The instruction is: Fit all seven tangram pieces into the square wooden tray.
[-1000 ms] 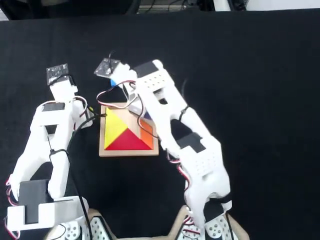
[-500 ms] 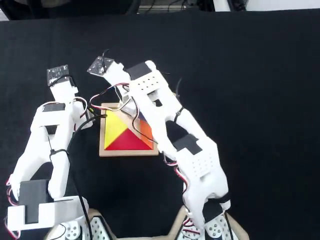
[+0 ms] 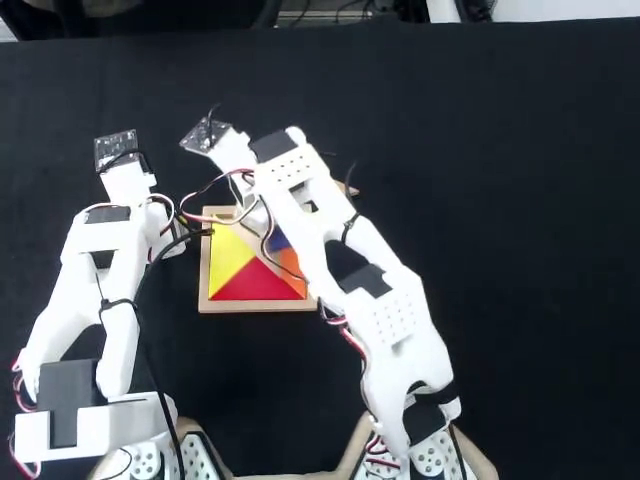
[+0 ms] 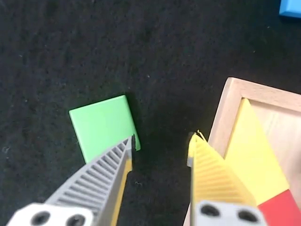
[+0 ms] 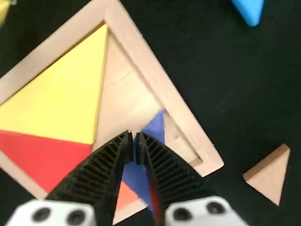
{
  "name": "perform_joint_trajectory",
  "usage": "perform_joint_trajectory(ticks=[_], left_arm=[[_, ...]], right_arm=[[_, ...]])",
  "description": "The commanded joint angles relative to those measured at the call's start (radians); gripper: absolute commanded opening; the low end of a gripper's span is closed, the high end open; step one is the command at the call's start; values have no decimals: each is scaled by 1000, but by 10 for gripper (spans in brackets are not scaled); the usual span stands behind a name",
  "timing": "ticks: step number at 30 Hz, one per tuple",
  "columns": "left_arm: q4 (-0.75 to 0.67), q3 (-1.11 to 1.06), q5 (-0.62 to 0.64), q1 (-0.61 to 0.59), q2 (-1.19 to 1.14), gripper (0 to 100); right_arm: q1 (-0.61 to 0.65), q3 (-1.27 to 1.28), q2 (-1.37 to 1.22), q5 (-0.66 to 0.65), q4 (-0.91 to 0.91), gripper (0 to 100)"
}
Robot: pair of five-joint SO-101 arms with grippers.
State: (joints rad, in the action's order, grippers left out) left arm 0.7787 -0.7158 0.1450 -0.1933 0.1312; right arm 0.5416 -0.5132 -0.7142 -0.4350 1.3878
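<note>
While the left gripper (image 4: 161, 141) is hovering released, I am poising the clenched right gripper (image 5: 132, 136) over the blue piece (image 5: 157, 125) at the tray's (image 5: 160, 84) 2 o'clock, likely for nudging.

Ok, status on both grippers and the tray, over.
Left gripper open at green square, outside tray. Right gripper shut above tray's blue piece. Tan triangle loose outside.

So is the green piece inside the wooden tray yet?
No, the green piece lies on the black table, outside the wooden tray's rim.

The square (image 4: 101, 125) is green, the table (image 4: 70, 47) black.
</note>
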Motion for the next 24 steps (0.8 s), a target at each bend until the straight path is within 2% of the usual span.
perform_joint_trajectory(ticks=[1, 7, 13, 18, 24], left_arm=[[-17, 4, 11, -10, 9, 198], [-17, 5, 11, -12, 9, 198], [-17, 5, 11, -13, 9, 198], [-17, 7, 11, -15, 9, 198], [-17, 8, 11, -18, 9, 198]], right_arm=[[0, -73, 13, 21, -3, 11], [-2, -203, 15, 18, 109, 14], [55, -314, 15, -61, 304, 18], [84, -387, 18, -61, 374, 76], [120, -278, 248, -63, 379, 75]])
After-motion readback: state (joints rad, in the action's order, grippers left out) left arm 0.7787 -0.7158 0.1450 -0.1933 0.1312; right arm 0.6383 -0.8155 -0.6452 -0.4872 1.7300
